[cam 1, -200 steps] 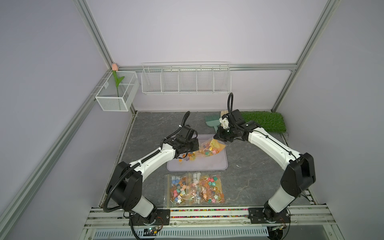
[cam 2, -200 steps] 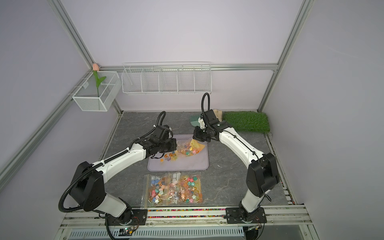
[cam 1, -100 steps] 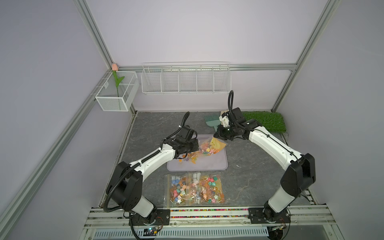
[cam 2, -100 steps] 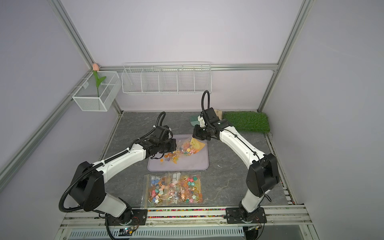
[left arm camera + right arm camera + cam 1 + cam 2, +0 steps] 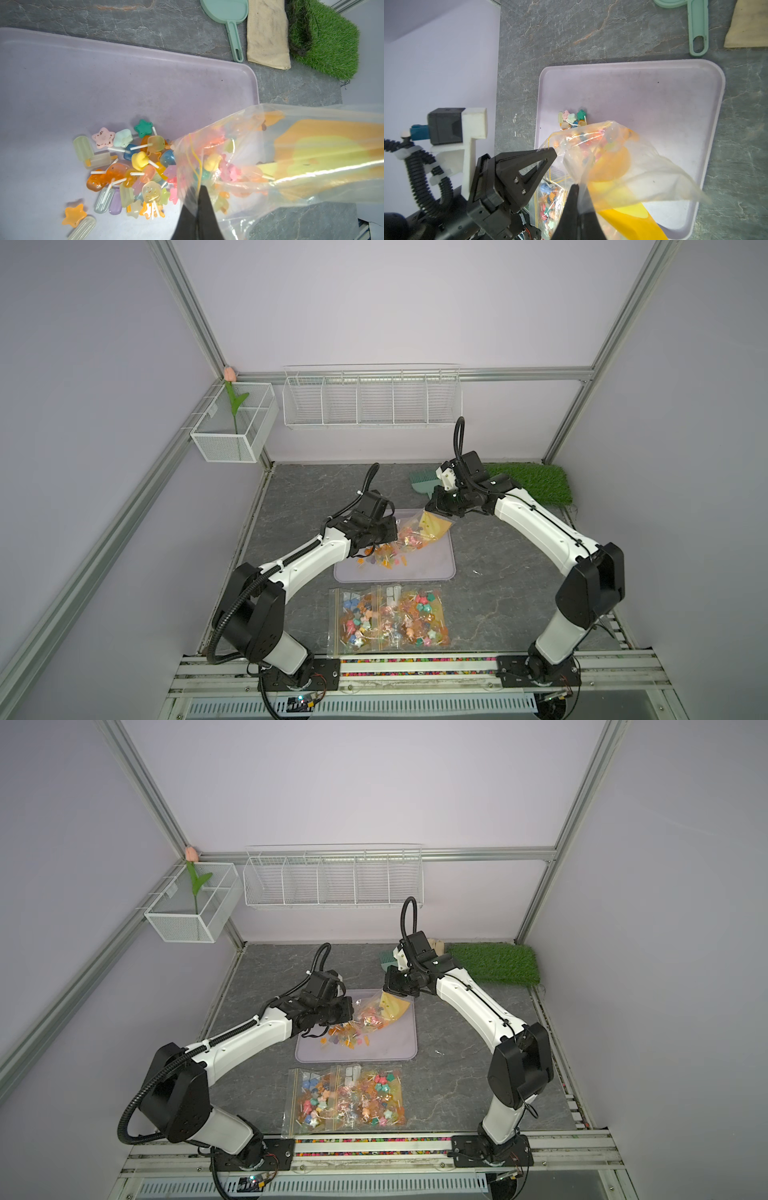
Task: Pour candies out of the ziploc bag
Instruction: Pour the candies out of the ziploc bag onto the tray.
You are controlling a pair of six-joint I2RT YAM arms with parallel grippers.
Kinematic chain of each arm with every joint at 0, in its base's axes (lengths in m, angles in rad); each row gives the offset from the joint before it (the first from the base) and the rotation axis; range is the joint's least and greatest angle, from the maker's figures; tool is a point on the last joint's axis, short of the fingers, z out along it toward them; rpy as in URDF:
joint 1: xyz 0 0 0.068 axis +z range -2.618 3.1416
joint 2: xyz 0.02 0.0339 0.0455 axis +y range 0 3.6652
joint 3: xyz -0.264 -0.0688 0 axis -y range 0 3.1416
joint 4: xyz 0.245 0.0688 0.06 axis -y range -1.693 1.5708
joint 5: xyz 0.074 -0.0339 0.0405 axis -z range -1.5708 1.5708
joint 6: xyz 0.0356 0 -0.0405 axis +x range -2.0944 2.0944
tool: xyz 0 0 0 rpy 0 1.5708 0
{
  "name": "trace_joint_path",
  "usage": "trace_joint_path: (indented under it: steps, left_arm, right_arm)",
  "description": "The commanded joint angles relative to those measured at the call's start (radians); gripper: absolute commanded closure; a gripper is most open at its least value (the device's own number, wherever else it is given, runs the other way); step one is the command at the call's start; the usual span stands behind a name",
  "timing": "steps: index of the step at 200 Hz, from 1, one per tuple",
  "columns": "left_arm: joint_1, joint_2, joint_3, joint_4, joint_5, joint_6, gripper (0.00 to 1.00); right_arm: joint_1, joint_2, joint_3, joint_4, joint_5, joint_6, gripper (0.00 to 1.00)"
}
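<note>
Both claws are clenched on the ziploc bag (image 5: 420, 530), which hangs slanted between them over the lilac tray (image 5: 428, 566) in the middle of the dark stone-patterned tabletop (image 5: 307, 497). The right claw (image 5: 435, 511) pinches the clear film at the far end of the bag, where a yellow and orange print shows; in the right wrist view its black fingers (image 5: 572, 207) meet tightly on the plastic. The left claw (image 5: 394, 532) grips the rim of the bag's open mouth, and the left wrist view shows its fingers (image 5: 202, 207) closed over the edge with the yellow zip line. A loose pile of candies (image 5: 128, 166) lies on the tray just at the mouth: stars, ice-lolly shapes and round pieces in orange, teal, pink, yellow and pale green, on thin white sticks. More candies are inside the bag, bunched toward the opening. In both top views two other filled bags (image 5: 388, 620) lie flat and side by side on the tabletop, just beside the tray's near edge. Beyond the tray, at the back of the tabletop, lie a mint-green scoop (image 5: 228, 12), a beige cloth (image 5: 268, 35) and a patch of artificial grass (image 5: 528, 483).
</note>
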Motion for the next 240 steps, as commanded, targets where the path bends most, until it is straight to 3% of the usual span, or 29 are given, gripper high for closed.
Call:
trace_joint_path:
  steps: [1, 94, 240]
  left_arm:
    - [0.005, 0.007, -0.004, 0.02, 0.006, -0.014, 1.0]
    - [0.006, 0.015, -0.002, 0.031, 0.015, -0.016, 1.0]
    - [0.005, 0.064, 0.02, 0.098, 0.122, -0.025, 1.0]
  right_arm:
    - [-0.002, 0.004, 0.037, -0.015, -0.005, -0.02, 0.93]
    - [-0.005, 0.024, 0.084, -0.037, -0.002, -0.032, 0.93]
    - [-0.028, 0.001, 0.104, -0.061, -0.001, -0.04, 0.93]
